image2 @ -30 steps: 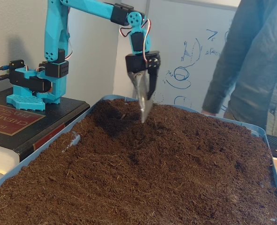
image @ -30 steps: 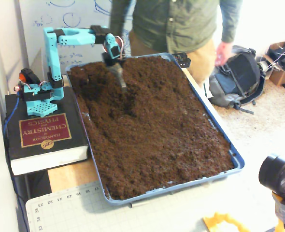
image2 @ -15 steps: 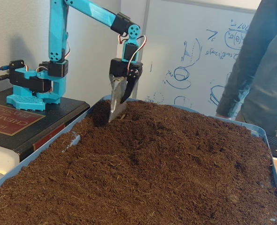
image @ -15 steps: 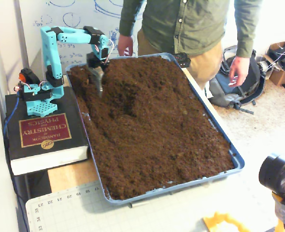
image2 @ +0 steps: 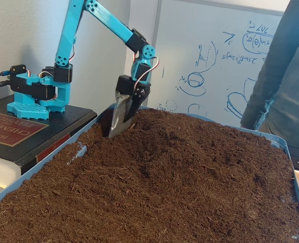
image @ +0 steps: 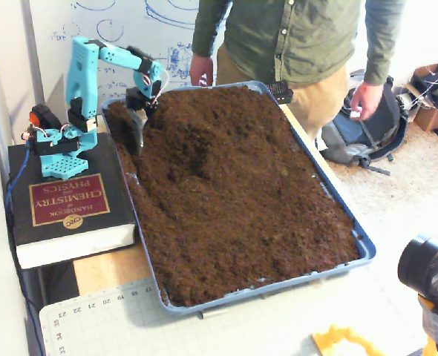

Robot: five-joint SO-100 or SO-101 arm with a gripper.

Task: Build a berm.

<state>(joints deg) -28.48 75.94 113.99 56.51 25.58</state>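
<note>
A blue tray [image: 331, 194] is filled with loose dark brown soil. Near its far left end the soil rises into a low ridge, the berm [image: 185, 127], which also shows as a hump [image2: 176, 132] in the low fixed view. My gripper [image: 136, 141] points down at the tray's far left corner, just left of the berm. Its grey blade-like fingers [image2: 116, 117] lie pressed together, shut, with the tip touching the soil and nothing held. A darker hollow [image: 203, 160] lies beside the ridge.
The arm's base stands on a thick black book [image: 67, 202] left of the tray. A person [image: 301, 37] stands at the tray's far end, one hand near the rim. A cutting mat [image: 100, 319] and a camera [image: 427, 268] lie in front, and a backpack [image: 367, 119] sits on the floor at right.
The gripper swung from the middle of the far soil to the tray's left corner and dropped lower, its tip now at the soil. The person's hands shifted.
</note>
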